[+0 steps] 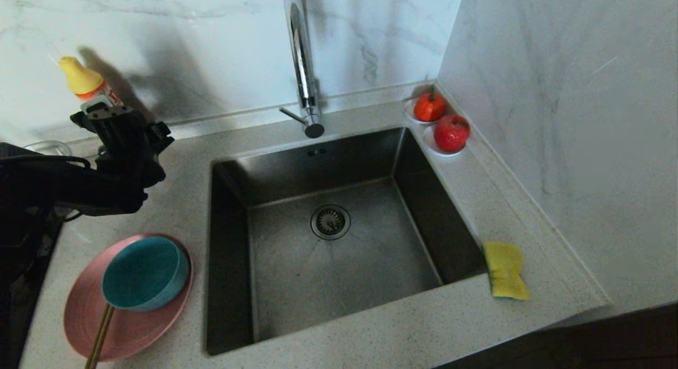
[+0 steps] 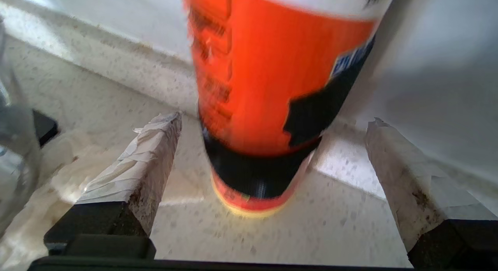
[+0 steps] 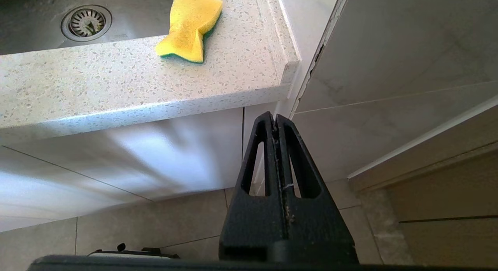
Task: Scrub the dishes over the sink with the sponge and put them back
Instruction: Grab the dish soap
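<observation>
Orange bottle [image 2: 272,107] blurred, top cut off; label perhaps unreadable.

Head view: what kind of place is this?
Most likely a home-style kitchen counter: a steel sink with a chrome tap set in a speckled worktop, marble-look walls, a pink plate and a sponge beside the basin.

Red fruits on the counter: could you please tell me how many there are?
2: one red fruit in the back corner, the other red fruit just in front of it, each on a white saucer.
</observation>
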`<state>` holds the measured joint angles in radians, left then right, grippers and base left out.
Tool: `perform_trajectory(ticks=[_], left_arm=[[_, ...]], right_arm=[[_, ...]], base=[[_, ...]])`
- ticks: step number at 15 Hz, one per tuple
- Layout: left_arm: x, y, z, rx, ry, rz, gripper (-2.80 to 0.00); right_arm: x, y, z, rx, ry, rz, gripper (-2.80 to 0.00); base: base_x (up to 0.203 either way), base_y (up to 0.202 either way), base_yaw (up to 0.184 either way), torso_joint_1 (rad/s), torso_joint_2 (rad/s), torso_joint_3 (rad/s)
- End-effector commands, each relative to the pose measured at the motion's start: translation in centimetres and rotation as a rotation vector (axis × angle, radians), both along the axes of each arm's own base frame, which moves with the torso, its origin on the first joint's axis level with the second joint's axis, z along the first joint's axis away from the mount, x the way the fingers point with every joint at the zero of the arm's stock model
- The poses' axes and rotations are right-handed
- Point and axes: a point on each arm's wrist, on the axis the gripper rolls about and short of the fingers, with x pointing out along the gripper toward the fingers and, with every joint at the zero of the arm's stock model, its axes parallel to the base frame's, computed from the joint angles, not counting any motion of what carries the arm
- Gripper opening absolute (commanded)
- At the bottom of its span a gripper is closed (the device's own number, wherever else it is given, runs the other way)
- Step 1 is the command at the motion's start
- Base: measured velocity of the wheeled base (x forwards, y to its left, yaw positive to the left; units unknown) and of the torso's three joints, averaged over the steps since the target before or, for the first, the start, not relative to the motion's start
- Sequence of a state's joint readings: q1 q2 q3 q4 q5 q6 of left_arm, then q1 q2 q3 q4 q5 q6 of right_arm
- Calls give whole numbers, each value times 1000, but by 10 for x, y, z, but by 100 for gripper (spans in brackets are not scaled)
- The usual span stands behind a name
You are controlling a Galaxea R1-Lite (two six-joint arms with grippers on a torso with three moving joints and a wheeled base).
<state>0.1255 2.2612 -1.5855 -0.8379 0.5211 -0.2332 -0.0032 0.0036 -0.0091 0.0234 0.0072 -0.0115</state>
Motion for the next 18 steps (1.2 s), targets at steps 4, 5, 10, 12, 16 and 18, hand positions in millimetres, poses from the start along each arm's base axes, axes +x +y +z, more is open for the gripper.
perform_trajectory(ticks=[4, 5, 10, 12, 16, 18], left_arm=[[9, 2, 8, 12, -51, -18, 0], [11, 2, 6, 16, -48, -23, 0], [19, 9, -4, 28, -33, -24, 0], [21, 15, -4, 35, -36, -26, 0], [25, 19, -2, 53, -46, -39, 0], [27, 20, -4, 54, -44, -43, 0]], right_arm=[[0, 0, 0, 0, -1, 0, -280], [0, 0, 0, -1, -2, -1, -280], [0, 0, 0, -1, -1, 1, -280], [0, 0, 0, 1, -1, 0, -280], [0, 0, 0, 0, -1, -1, -280], [0, 0, 0, -1, -1, 1, -280]], base=[[0, 0, 0, 0, 0, 0], [0, 0, 0, 0, 0, 0], [0, 0, 0, 0, 0, 0], [0, 0, 0, 0, 0, 0], [0, 0, 0, 0, 0, 0], [0, 0, 0, 0, 0, 0]])
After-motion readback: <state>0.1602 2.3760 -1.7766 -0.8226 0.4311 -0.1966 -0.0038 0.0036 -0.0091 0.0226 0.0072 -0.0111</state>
